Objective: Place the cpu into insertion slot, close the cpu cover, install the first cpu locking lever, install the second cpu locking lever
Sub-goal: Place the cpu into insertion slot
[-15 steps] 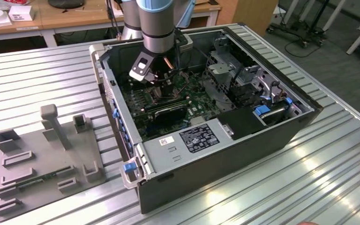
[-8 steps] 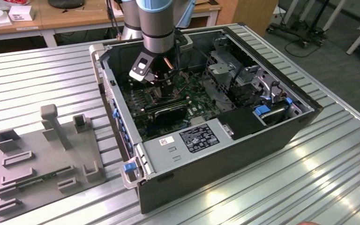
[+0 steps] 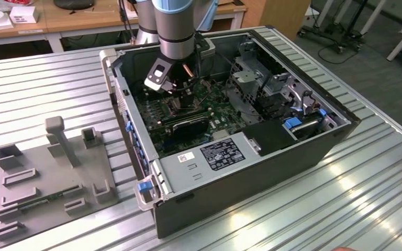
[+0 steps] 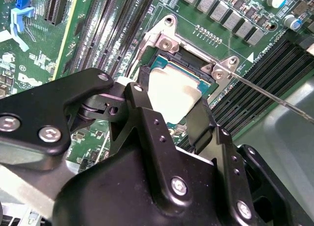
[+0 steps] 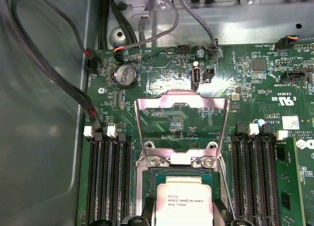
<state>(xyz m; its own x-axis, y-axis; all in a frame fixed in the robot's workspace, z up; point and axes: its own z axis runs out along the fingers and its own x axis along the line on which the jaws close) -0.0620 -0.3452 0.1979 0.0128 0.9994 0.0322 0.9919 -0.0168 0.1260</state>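
Note:
The cpu [image 5: 184, 200], a small grey metal square, sits between my gripper's black fingers [image 4: 144, 108], which press on two opposite edges. My gripper [image 4: 171, 111] is shut on it directly over the insertion slot [image 5: 147, 179] in the green motherboard. I cannot tell whether the chip rests in the slot or hangs just above it. The cpu cover [image 5: 181, 101], a silvery frame, stands swung open away from the slot. A thin wire locking lever [image 4: 274, 96] sticks out sideways, unlatched. In the exterior view my gripper [image 3: 176, 93] reaches down into the open computer case [image 3: 313, 151].
Long black memory slots [image 5: 109, 182] flank the socket on both sides. Loose cables [image 5: 59, 74] run along the case wall. A drive cage [image 3: 257, 83] and a power supply [image 3: 219, 154] crowd the case. A grey fixture plate [image 3: 47, 178] lies on the slatted table at the exterior view's left.

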